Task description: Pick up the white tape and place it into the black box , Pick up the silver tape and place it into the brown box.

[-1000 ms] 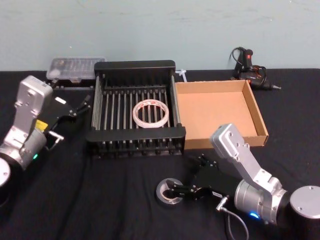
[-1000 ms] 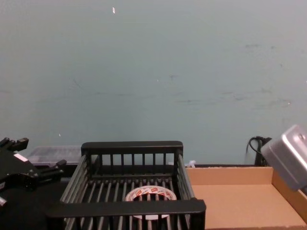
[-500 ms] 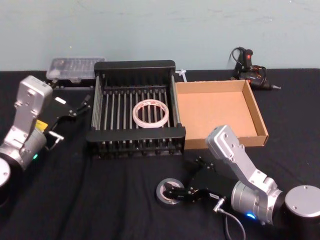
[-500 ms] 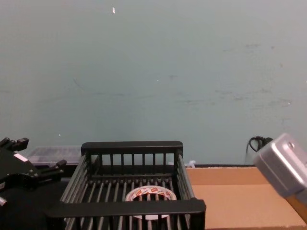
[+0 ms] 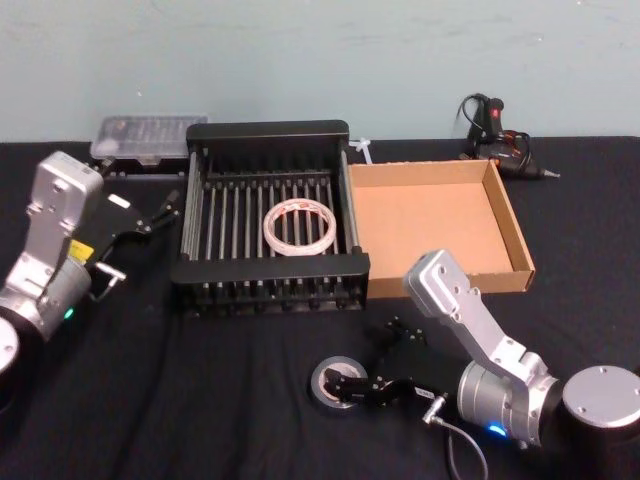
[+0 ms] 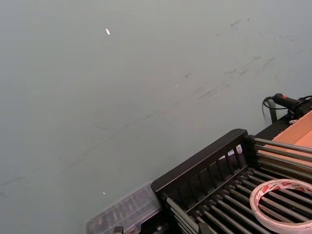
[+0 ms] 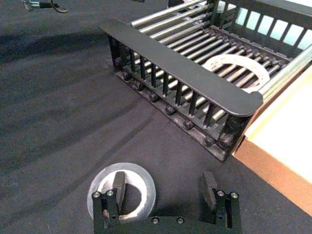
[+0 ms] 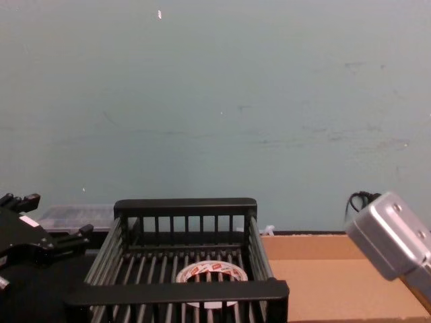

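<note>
The white tape (image 5: 299,228) lies flat on the slatted floor of the black box (image 5: 268,268), and it also shows in the wrist views as white tape (image 7: 237,70) and white tape (image 6: 280,204). Right of the crate sits the brown box (image 5: 517,232), with nothing in it. On the cloth in front lies the silver tape (image 5: 321,380). My right gripper (image 5: 374,362) is open and low over it. One finger (image 7: 118,186) stands inside the core of the silver tape (image 7: 148,188), the other outside it. My left gripper (image 5: 158,210) hangs open left of the crate.
A clear plastic case (image 5: 150,135) lies behind the crate's left corner. A black corded tool (image 5: 500,142) rests at the back right. Black cloth covers the table (image 5: 200,400). A pale wall stands behind it.
My right arm has shifted a little left and lower, keeping its gripper at the silver tape. The left arm, both tapes and both boxes stay put.
</note>
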Action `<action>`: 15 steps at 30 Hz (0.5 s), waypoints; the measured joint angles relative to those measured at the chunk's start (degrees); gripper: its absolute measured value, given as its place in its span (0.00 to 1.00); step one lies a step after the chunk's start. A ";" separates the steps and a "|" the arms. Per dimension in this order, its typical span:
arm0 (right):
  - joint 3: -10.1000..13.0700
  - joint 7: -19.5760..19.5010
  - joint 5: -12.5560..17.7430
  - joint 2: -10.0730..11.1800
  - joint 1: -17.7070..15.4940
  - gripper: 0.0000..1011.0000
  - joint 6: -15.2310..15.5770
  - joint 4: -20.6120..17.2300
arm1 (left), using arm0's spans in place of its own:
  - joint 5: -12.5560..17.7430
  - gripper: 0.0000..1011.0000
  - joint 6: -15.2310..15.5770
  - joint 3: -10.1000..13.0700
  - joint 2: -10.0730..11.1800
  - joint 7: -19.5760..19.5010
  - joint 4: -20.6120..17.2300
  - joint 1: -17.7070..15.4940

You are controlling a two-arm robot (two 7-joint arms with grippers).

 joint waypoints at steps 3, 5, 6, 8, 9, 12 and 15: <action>-0.02 0.01 -0.07 0.10 0.03 0.99 0.49 -0.16 | 0.00 0.99 0.00 0.00 0.00 0.00 0.00 0.00; -0.04 -0.03 -0.18 0.12 0.02 0.99 0.76 -0.26 | 0.00 0.99 0.00 0.00 0.00 0.00 0.00 0.00; -0.04 -0.05 -0.21 0.13 0.00 0.99 0.83 -0.31 | 0.00 0.99 0.00 0.00 0.00 0.00 0.00 0.00; -0.03 -0.15 -0.26 0.14 -0.06 0.99 0.94 -0.42 | 0.00 0.99 0.00 0.00 0.00 0.00 0.00 0.00; -0.01 -0.19 -0.28 0.15 -0.10 0.99 1.00 -0.47 | 0.00 0.99 0.00 0.00 0.00 0.00 0.00 0.00; 0.15 -0.50 -0.44 0.02 -0.15 0.99 1.20 -0.55 | 0.00 0.99 0.00 0.00 0.00 0.00 0.00 0.00; 0.20 -0.66 -0.50 -0.05 -0.16 0.99 1.32 -0.57 | 0.00 0.99 0.00 0.00 0.00 0.00 0.00 0.00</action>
